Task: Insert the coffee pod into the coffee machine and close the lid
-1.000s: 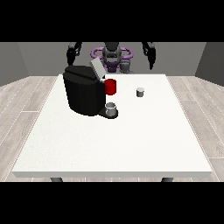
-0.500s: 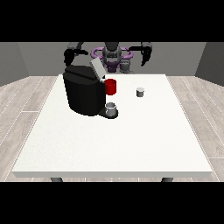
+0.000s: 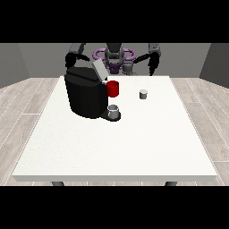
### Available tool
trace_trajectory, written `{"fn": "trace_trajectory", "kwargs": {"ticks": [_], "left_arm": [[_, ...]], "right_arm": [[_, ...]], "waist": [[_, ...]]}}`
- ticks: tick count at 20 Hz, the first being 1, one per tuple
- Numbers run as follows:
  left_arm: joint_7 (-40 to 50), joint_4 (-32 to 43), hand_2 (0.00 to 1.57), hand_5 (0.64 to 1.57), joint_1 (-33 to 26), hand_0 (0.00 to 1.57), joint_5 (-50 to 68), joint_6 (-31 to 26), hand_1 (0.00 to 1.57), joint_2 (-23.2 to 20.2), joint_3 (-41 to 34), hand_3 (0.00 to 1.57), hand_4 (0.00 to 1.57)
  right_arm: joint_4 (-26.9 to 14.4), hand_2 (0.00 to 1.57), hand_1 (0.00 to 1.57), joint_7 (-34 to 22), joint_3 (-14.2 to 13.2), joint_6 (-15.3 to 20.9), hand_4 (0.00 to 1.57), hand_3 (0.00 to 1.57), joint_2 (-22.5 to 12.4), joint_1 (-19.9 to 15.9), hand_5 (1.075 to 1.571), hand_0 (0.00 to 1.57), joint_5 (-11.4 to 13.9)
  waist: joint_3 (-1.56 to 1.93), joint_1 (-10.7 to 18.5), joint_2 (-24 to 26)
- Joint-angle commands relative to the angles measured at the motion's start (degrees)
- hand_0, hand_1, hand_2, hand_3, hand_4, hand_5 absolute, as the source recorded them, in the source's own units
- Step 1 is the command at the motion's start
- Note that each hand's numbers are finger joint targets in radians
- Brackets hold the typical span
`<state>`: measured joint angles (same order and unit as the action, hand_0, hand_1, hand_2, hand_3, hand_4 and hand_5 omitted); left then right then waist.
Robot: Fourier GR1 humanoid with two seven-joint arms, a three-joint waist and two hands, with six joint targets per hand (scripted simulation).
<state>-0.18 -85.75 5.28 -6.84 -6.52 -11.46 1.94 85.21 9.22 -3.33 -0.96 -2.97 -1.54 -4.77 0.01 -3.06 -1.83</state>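
Hand at view's right point(image 3: 152, 67): dropped lower since half second ago, now hanging near worktop's point(image 3: 112, 147) far edge; fingers' state cannot tell. Hand at view's left point(image 3: 70, 59): behind machine point(image 3: 86, 94), only fingertips hidden; fingers cannot tell. Machine: black, left-centre of worktop, lid point(image 3: 99, 70) tilted up, open. Red part point(image 3: 113, 88) on machine's front. Grey cup point(image 3: 114, 111) on machine's tray. Pod point(image 3: 143, 94): small, grey-white, upright on worktop, right of machine, apart from it, untouched by either hand.
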Motion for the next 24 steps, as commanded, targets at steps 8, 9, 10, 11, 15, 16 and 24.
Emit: {"fn": "trace_trajectory", "kwargs": {"ticks": [8, 9, 10, 11, 15, 16, 24], "left_arm": [[0.97, 11.47, 0.00, 1.571, 10.12, 0.00, -14.18, 4.13, 0.00, -6.40, 0.58, 0.00, 0.00], [-4.30, 17.29, 0.00, 1.571, 13.90, 0.00, -12.15, 3.88, 0.00, -9.38, -4.32, 0.00, 0.00], [-1.95, 18.33, 0.00, 1.571, 13.24, 0.00, -14.44, 4.06, 0.00, -9.40, -2.75, 0.00, 0.00], [-3.79, 20.35, 0.00, 1.571, 13.58, 0.00, -15.32, 4.48, 0.00, -9.82, -2.96, 0.00, 0.00], [-8.49, 28.14, 0.00, 1.571, 16.35, 0.00, -16.83, 3.95, 0.00, -10.14, -2.94, 0.00, 0.00], [-9.05, 29.63, 0.00, 1.571, 18.23, 0.00, -15.35, 1.71, 0.00, -13.58, -5.72, 0.00, 0.00], [-6.60, 38.68, 0.00, 1.571, 22.87, 0.00, -20.13, -2.40, 0.00, -13.71, -2.81, 0.00, 0.00]], "right_arm": [[-4.99, 0.00, 0.00, 5.39, 1.89, 1.67, 0.49, 0.00, 2.24, -4.43, 1.571, 0.00, 2.24], [-1.37, 0.00, 0.00, 1.34, 0.89, -0.31, 0.49, 0.00, -0.51, -8.00, 1.571, 0.00, 0.52], [-1.02, 0.00, 0.00, 0.68, 2.36, 0.51, 0.48, 0.00, 0.25, -5.85, 1.571, 0.00, 1.92], [-1.40, 0.00, 0.00, 1.40, 3.73, 1.74, 0.49, 0.00, 1.59, -4.84, 1.571, 0.00, 3.41], [-0.66, 0.00, 0.00, -0.56, 2.11, 3.25, 0.47, 0.00, 1.52, -8.78, 1.571, 0.00, 2.64], [-2.04, 0.00, 0.00, 2.26, 0.85, 2.43, 0.51, 0.00, 0.34, -7.98, 1.571, 0.00, 2.50], [-6.16, 0.00, 0.00, 1.68, 0.22, 0.64, 0.26, 0.00, -1.46, -9.37, 1.571, 0.00, 2.29]], "waist": [[0.03, -3.11, -8.76], [-0.04, -6.09, -13.51], [-0.03, -6.54, -10.88], [-0.04, -5.96, -10.71], [-0.06, -6.53, -13.58], [-0.04, -6.40, -14.34], [-0.03, -6.34, -12.61]]}}
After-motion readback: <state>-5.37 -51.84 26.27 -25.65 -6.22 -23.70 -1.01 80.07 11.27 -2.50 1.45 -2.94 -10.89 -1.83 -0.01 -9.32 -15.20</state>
